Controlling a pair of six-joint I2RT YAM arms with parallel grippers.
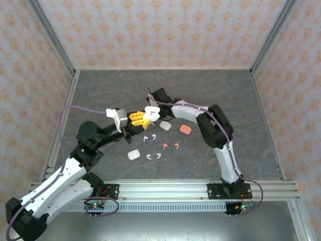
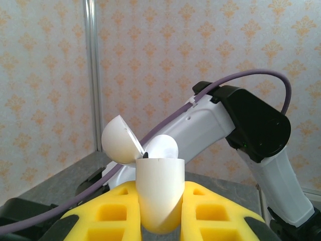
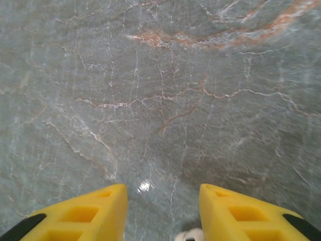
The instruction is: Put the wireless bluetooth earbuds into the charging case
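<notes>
My left gripper [image 1: 142,118] [image 2: 159,187] is shut on a white charging case [image 2: 158,191] [image 1: 150,115], held upright above the table with its round lid [image 2: 119,139] swung open. My right gripper [image 1: 152,106] [image 3: 163,190] hovers just behind the case, pointing down at the table, jaws apart with mostly bare surface between them. A small white object [image 3: 189,235] peeks in at the bottom edge of the right wrist view; I cannot tell what it is. Loose earbuds lie in front: white ones [image 1: 146,136] [image 1: 149,156] and two pink ones [image 1: 165,145] [image 1: 176,145].
A closed white case [image 1: 133,155], a pink case [image 1: 185,129] and another white case [image 1: 165,125] lie on the grey marbled table [image 1: 225,95]. The right arm [image 1: 216,128] arcs over the table's right half. Patterned walls enclose the space.
</notes>
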